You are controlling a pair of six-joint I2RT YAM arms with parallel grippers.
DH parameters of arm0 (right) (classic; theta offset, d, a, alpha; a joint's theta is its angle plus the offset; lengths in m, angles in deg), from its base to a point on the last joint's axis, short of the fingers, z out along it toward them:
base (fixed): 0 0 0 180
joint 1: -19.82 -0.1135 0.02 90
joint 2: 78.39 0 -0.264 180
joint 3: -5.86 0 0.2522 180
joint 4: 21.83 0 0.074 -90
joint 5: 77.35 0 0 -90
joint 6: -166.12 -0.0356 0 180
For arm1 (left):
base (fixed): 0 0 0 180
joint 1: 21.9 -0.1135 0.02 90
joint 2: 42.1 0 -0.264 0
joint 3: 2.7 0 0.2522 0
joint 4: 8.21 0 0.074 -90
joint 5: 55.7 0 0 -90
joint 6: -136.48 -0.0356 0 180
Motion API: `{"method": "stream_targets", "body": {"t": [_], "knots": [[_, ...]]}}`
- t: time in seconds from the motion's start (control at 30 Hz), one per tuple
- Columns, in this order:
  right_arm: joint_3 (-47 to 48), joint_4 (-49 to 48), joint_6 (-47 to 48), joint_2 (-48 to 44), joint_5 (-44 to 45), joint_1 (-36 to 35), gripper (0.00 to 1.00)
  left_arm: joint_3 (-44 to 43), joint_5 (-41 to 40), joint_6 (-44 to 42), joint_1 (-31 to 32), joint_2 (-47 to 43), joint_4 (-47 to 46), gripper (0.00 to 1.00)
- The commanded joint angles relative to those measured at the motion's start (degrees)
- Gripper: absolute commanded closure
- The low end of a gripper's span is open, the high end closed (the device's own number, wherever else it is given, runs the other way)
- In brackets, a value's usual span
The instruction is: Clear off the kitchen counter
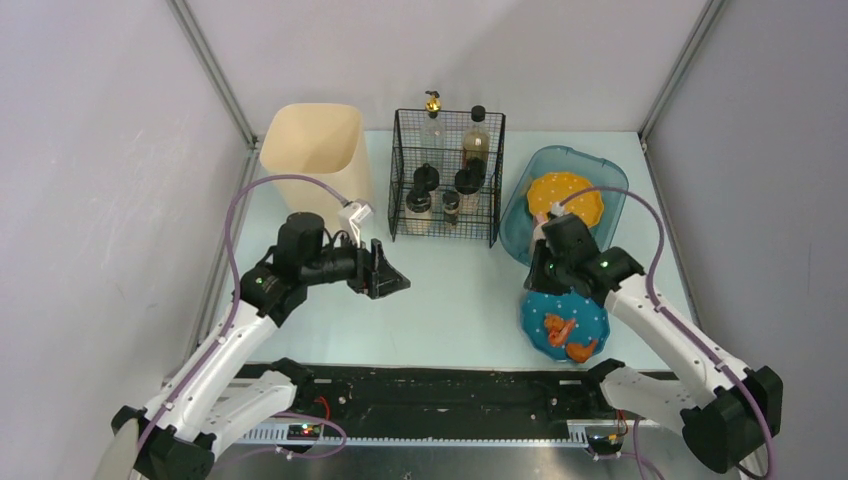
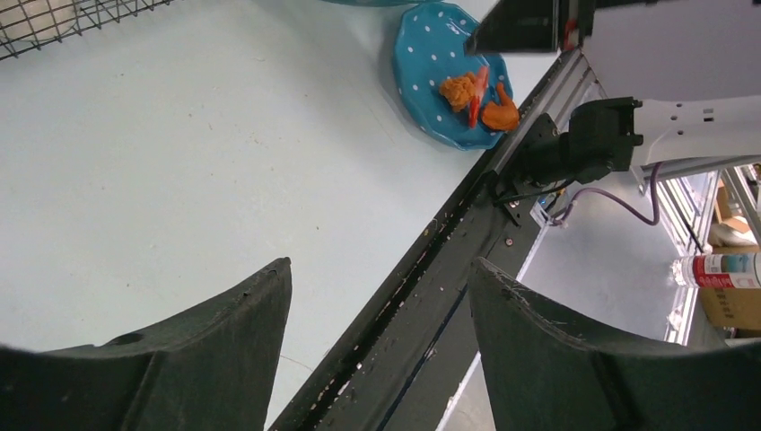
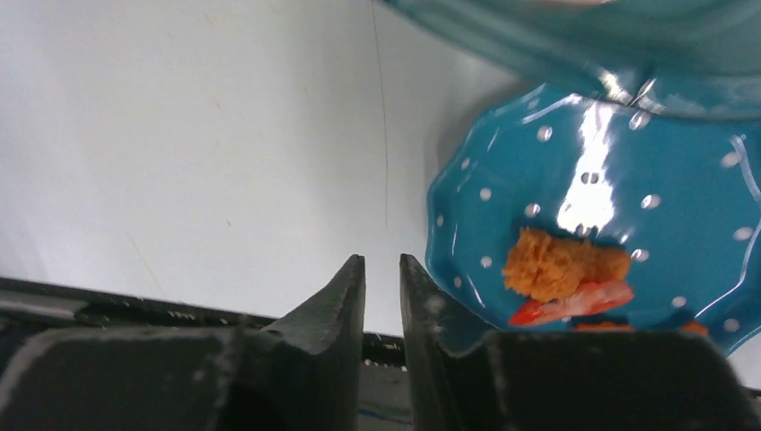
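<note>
Nearest, my right pincer point(image 3: 382, 269) has its fingers nearly together in the air beside the dotted blue plate point(image 3: 502, 171), but I cannot tell if it grips; my left pincer point(image 2: 381, 265) gapes wide over the kitchen counter point(image 2: 179, 162).

Lost the upper rim of the dotted plate point(image 1: 537, 312) under the right arm point(image 1: 655, 315) in the overhead view. Could not see the right gripper point(image 3: 382, 262) there, tucked beneath its own wrist. Could not read the labels on the bottles point(image 1: 476, 145) in the wire rack point(image 1: 400, 175), too small. From the right wrist, found the tub point(image 3: 574, 36) blurred and cut by the top edge, the plate cut by the right edge, the food point(image 3: 556, 265) half behind a finger point(image 3: 431, 359). Could not tell whether the near-closed jaws pinched anything. From the left wrist, caught only a corner of the rack, upper left.
</note>
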Motion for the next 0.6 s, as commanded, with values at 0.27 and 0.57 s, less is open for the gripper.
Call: {"method": "stream_targets", "body": {"t": [0.27, 0.57], "knots": [[-9.98, -4.27, -5.24, 3.55, 2.04, -6.79, 0.72, -0.04, -0.61, 0.99, -1.52, 1.57, -1.4, 0.19], [-11.87, -8.82, -6.6, 10.84, 4.42, -9.19, 0.52, -0.16, 0.0, 1.01, -1.91, 2.49, -1.4, 0.15]]}}
